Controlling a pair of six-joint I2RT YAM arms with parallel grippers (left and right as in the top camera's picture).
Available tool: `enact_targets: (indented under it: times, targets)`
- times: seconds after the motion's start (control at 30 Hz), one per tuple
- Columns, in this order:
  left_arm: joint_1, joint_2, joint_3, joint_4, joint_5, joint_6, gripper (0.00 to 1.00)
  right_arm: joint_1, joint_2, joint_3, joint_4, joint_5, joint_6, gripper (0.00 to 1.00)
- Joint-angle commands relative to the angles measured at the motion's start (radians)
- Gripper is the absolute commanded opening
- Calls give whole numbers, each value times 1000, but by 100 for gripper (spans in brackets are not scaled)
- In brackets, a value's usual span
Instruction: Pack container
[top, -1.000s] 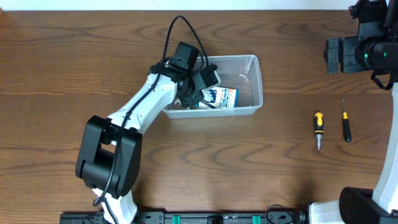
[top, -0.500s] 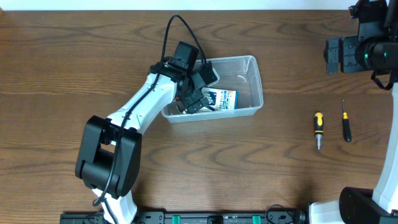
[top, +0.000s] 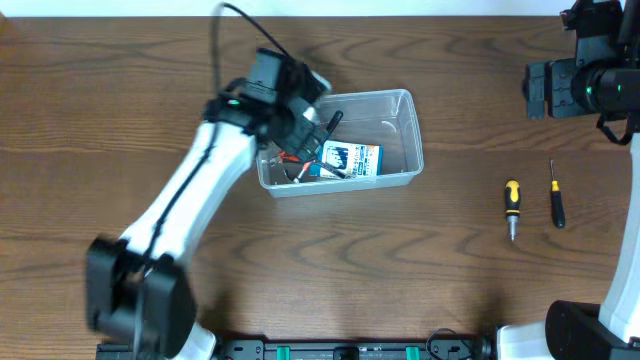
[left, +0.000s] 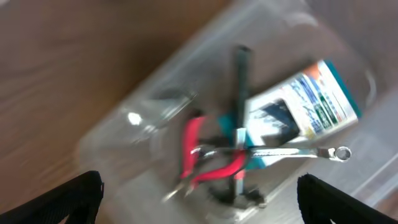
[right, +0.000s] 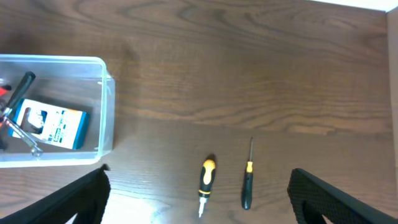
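Observation:
The clear plastic container (top: 404, 96) stands at the table's middle. In it lie red-handled pliers (left: 202, 152), a silver wrench (left: 292, 152), a black-handled tool (left: 240, 87) and a blue-and-white box (left: 308, 102). My left gripper (top: 312, 128) hovers over the container's left end, open, with nothing between its fingers (left: 68, 199). My right gripper (top: 540, 88) hangs open at the far right, high above two screwdrivers. From the right wrist the container (right: 107, 118) shows at the left.
A stubby yellow-and-black screwdriver (top: 512, 205) and a thin black screwdriver (top: 556, 200) lie side by side on the wood at the right, below my right gripper (right: 199, 202). The left arm stretches from the front left up to the container.
My left gripper has opened, left the tools lying in the container, and risen back toward the upper left. The right arm has not moved.

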Motion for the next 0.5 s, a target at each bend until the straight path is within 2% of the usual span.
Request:
enact_targets:
  times: [0.0, 0.1, 0.23, 0.33, 0.47]
  targets:
    - [104, -133, 34, -71, -96, -217, 99, -4, 0, -2, -14, -7, 6, 88]
    - [245, -228, 34, -196, -95, -280, 98, -4, -9, -1, -73, -7, 8, 83]
    - [424, -335, 34, -319, -100, -277, 98, -5, -82, -1, -132, 10, 85, 99]
    - [531, -408, 31, -341, -103, -279, 98, -5, -158, -2, -229, 56, 158, 99]
    - [580, -470, 7, -333, -141, -278, 98, -5, -248, -72, -237, 72, 275, 99]
